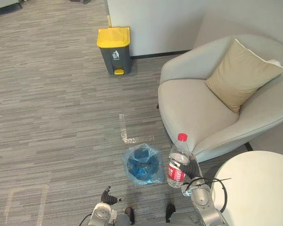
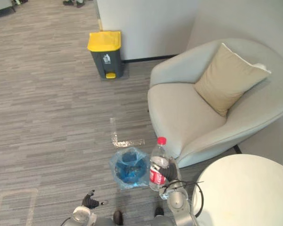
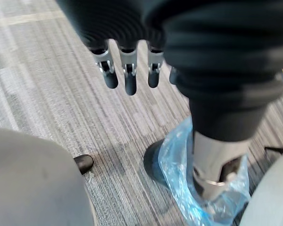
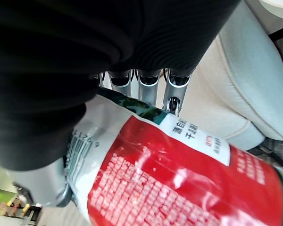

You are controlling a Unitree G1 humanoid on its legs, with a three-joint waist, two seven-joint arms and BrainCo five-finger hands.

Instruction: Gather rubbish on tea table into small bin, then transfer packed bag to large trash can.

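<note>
Right wrist view: my right hand (image 4: 147, 77) grips the water bottle (image 4: 179, 179). Small bin (image 1: 128, 165), seemingly lower, just left of it; next, swing over, release.

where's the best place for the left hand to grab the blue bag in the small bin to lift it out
Probably the loose rim of the blue bag, which flares out past the small bin: pinch that film from above on the robot's left side. The left hand hangs open there, while the right hand holds the bottle upright on the bin's other side.
</note>
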